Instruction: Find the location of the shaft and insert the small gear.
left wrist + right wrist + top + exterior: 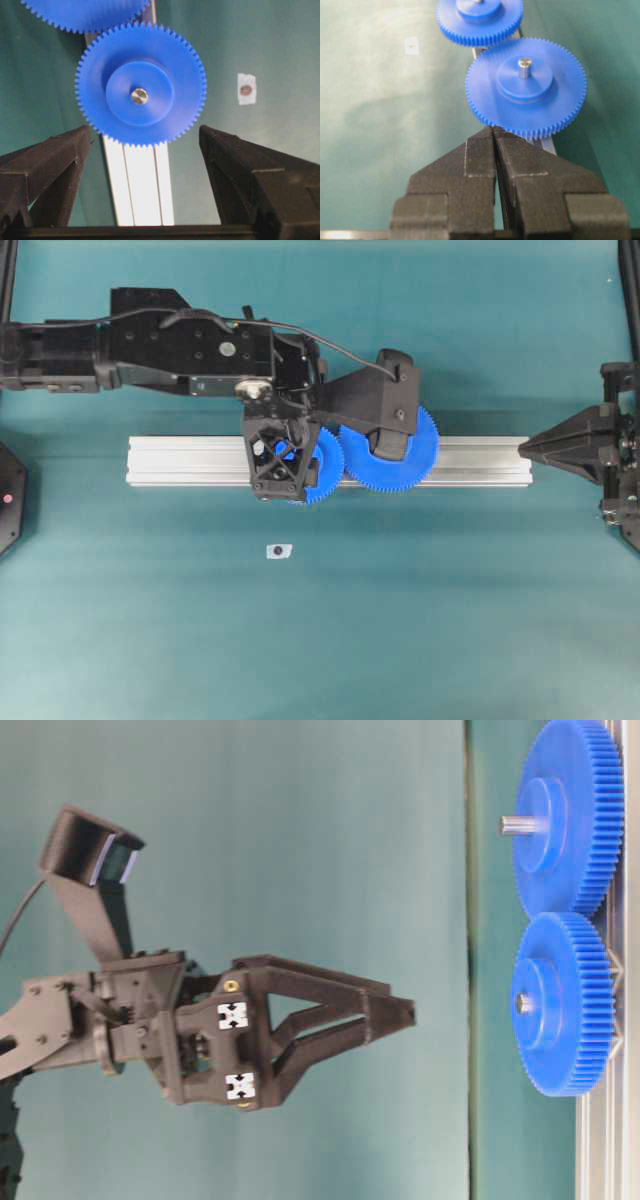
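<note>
The small gear (140, 65), blue with fine teeth, lies flat on the aluminium beam (142, 185). The grey end of the shaft (139, 95) shows flush in its hub hole. My left gripper (144, 131) hangs above this gear, open, its black fingers (55, 160) wide apart with nothing between them. The table-level view shows the left gripper (405, 1015) pointing at the small gear (560, 1005) with a clear gap between them. From overhead, the left gripper (290, 458) covers most of the small gear (325, 475). My right gripper (493, 130) is shut and empty at the table's right side.
The wider blue gear (526, 87), meshed beside the small one, has a metal pin (524, 67) sticking up from its hub. The beam (180, 460) runs across the table's middle. A small white patch with a dark centre (279, 551) lies in front of it.
</note>
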